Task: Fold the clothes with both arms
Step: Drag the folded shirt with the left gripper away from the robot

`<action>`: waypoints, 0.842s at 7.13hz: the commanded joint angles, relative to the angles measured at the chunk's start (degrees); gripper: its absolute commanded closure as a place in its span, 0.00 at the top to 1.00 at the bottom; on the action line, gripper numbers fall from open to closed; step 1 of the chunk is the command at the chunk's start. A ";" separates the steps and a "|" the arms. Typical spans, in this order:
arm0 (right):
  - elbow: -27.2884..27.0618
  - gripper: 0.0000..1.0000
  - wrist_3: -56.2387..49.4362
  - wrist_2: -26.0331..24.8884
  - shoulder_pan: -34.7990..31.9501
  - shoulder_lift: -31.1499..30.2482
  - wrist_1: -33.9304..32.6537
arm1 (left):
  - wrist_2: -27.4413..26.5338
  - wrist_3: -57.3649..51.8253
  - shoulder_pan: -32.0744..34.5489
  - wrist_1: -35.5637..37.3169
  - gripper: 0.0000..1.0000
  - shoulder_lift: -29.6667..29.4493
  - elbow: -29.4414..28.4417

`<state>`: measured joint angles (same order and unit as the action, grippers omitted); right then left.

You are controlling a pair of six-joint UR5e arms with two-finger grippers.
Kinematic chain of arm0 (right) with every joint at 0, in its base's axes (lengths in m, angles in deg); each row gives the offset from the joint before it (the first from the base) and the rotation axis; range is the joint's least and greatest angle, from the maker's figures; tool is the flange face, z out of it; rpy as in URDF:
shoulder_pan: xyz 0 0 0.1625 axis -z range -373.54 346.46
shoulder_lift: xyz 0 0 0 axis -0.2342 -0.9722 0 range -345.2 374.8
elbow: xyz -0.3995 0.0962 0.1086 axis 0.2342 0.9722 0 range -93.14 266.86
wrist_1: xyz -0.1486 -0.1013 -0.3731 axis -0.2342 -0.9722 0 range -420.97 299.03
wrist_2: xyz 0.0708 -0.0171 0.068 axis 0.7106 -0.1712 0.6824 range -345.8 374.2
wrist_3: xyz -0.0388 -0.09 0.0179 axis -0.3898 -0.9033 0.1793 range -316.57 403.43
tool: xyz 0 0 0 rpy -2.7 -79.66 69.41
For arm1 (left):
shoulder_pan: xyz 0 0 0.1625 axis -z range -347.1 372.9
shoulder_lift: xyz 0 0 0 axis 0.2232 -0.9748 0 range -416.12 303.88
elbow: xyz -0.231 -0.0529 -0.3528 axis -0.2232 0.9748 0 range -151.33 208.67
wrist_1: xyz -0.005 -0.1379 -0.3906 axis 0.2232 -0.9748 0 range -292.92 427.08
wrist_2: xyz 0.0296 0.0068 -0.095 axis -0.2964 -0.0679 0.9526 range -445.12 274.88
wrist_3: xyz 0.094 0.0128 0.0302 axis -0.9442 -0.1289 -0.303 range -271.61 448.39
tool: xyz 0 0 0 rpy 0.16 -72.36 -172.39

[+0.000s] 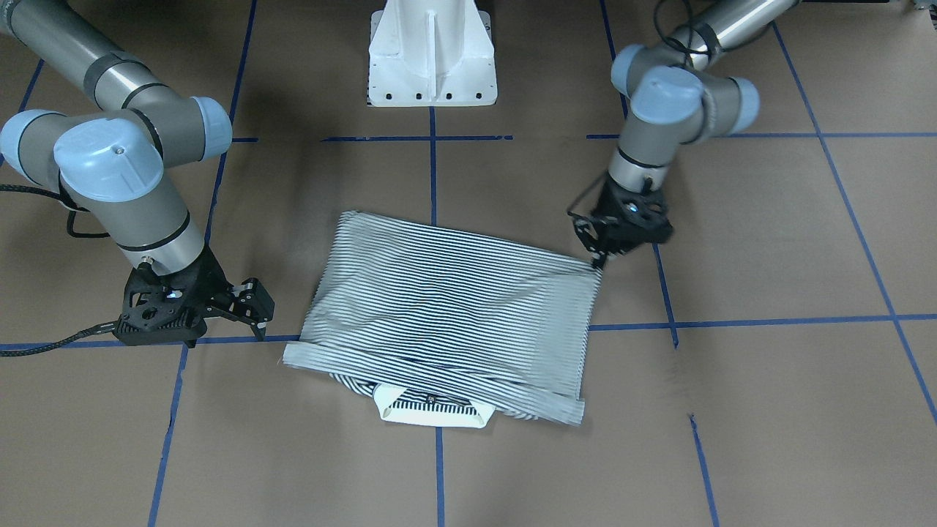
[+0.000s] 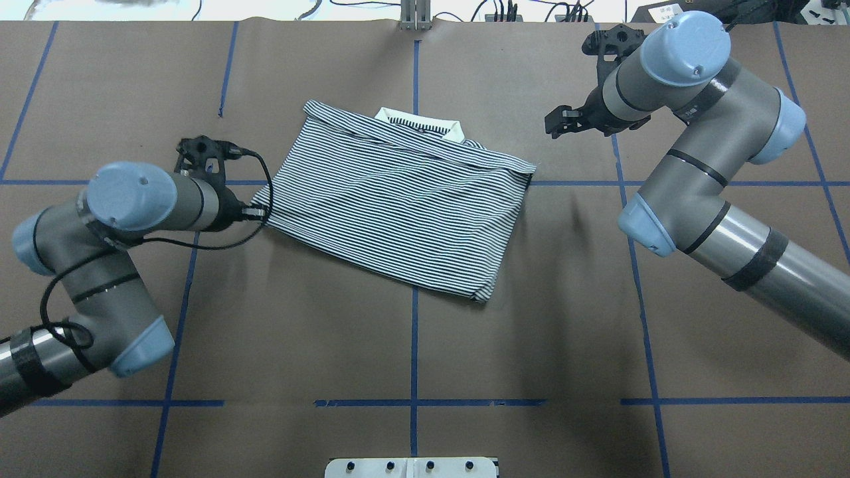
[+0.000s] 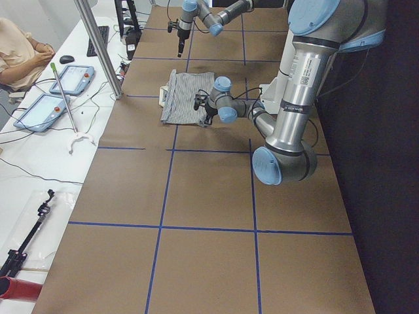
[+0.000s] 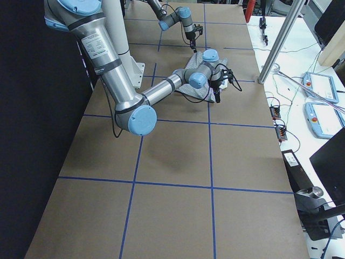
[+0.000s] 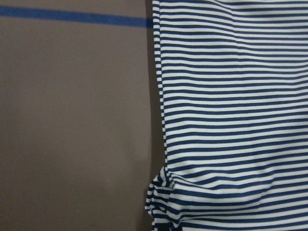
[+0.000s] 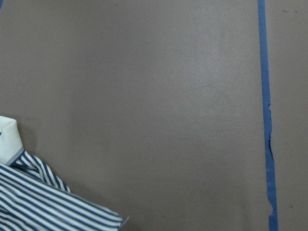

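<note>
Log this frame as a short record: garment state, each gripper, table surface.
garment: striped polo shirt, lying flat, folded into a rough rectangle
collar: cream collar peeks out at the edge far from the robot
left gripper: left gripper tips down at the shirt's corner on its side; it is gripping the corner
right gripper: right gripper open, apart from the shirt, holding nothing
surface: table covered in brown paper with blue tape lines

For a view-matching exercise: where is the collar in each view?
Front-facing: collar bottom centre.
Overhead: collar top centre.
Exterior left: collar upper left of centre.
Exterior right: cannot tell.
Left wrist: absent.
Right wrist: collar at left edge.
Landmark: striped shirt.
</note>
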<state>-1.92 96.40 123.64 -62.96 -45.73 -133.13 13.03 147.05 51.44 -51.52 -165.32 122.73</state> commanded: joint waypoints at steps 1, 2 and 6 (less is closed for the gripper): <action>0.02 1.00 0.20 -0.01 0.11 0.06 0.00 | 0.03 -8.89 9.76 -0.31 0.00 -8.16 -12.43; 0.10 1.00 0.21 -0.01 0.11 0.06 -0.09 | 0.03 -11.52 12.75 -3.88 0.00 -14.14 -21.72; 0.10 1.00 1.08 -1.59 0.54 0.24 0.00 | 0.12 -15.58 14.54 -17.36 0.15 -19.83 -38.61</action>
<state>-1.84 96.83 122.88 -62.82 -45.53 -133.18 13.07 132.69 65.52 -67.70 -185.13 85.27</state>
